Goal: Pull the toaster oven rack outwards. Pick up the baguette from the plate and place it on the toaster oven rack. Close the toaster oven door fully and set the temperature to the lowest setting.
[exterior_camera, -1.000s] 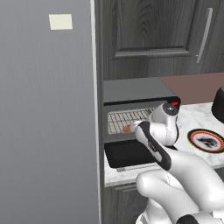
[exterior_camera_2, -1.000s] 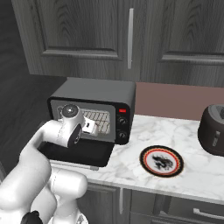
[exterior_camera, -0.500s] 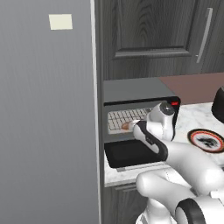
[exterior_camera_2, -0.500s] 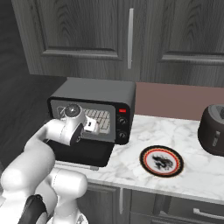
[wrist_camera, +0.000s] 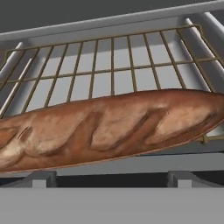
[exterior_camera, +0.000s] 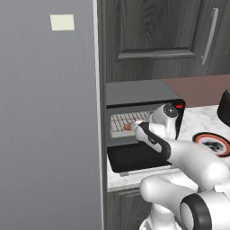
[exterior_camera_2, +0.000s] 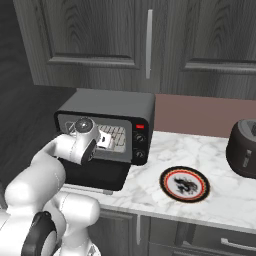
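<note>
While your hand [exterior_camera: 133, 127] hangs wide open and empty, the baguette [wrist_camera: 109, 129] lies browned on the toaster oven rack [wrist_camera: 109, 70].
Marble surface [exterior_camera_2: 220, 200] (dark cabinets above).

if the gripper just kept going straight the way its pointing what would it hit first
Most likely the baguette, which lies across the toaster oven rack right ahead in the hand view. Past it come the rack's bars and the oven cavity. How near the loaf is cannot be judged.
</note>
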